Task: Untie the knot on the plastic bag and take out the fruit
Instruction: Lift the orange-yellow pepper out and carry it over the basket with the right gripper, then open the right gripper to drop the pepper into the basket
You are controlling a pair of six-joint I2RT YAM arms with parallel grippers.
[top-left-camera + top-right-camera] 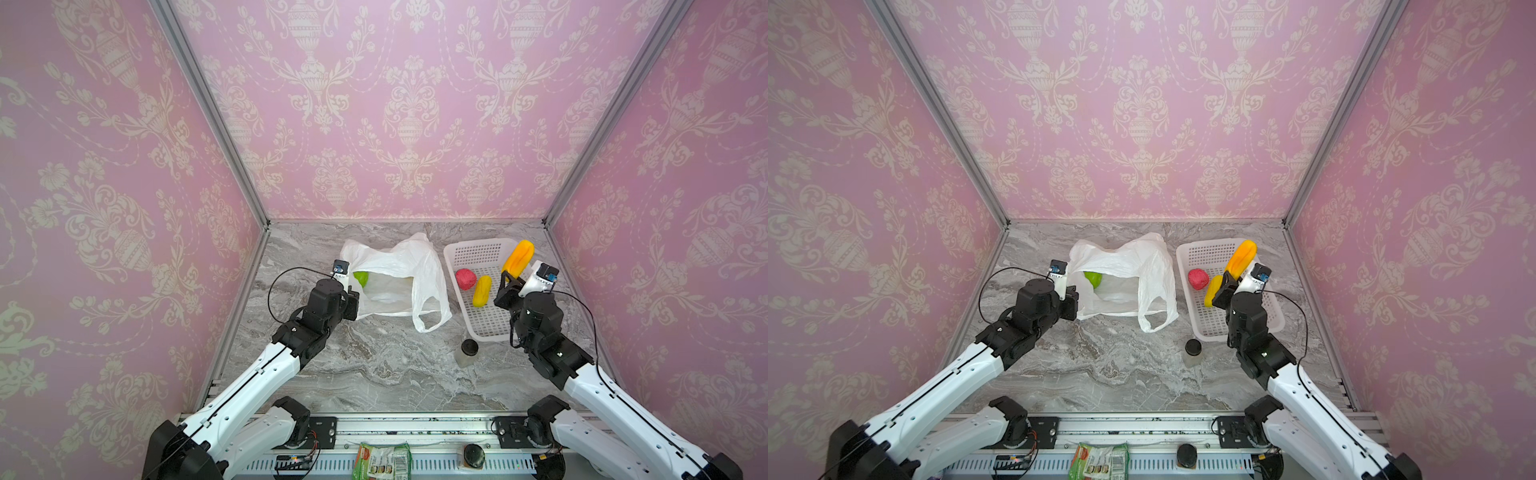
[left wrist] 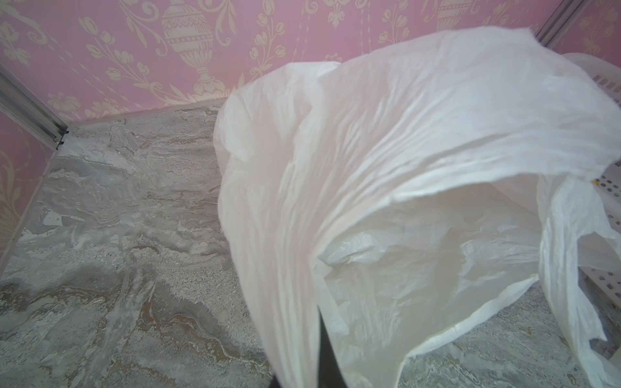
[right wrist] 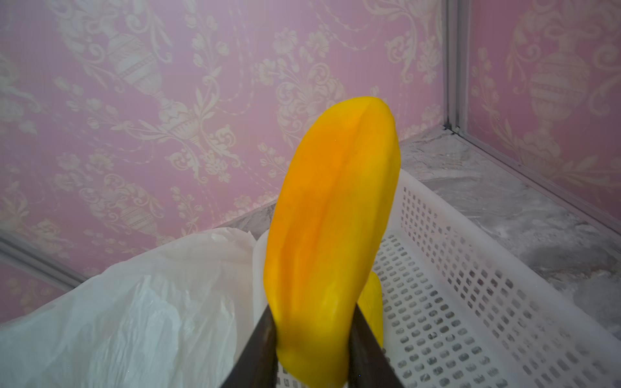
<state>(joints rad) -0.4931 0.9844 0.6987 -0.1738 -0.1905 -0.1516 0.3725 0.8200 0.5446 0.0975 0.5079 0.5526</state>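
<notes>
Right gripper point(image 3: 312, 336): my two dark fingers were clamped on the lower end of the orange fruit point(image 3: 332, 208), one on each side.
Orange fruit: smooth and glossy, a long oblong with a shallow lengthwise crease, it stood up out of my grip above the basket point(image 3: 470, 295).
Basket: rigid white plastic with a perforated floor and walls, it sat directly below that gripper. A round pink-red fruit point(image 1: 466, 278) and a stubby yellow fruit point(image 1: 482, 291) lay in it, just beside my fingers on the bag's side.
Left gripper point(image 1: 354, 300): I had it closed flat on the near rim of the plastic bag point(image 1: 399, 266), with the film draped over my finger.
Plastic bag: thin, white, translucent and crinkled, its mouth gaped wide just beyond that gripper.
Green fruit point(image 1: 361, 278): round and shiny, it sat inside the mouth, close in front of my left fingers.
Handle loop point(image 1: 430, 320): it hung loose and open on the bag's far side from the left gripper, toward the basket.
Jar point(image 1: 468, 348): clear with a round black lid, it stood upright between my two grippers, nearer my bases.
Table point(image 1: 353, 365): grey veined marble lay under everything.
</notes>
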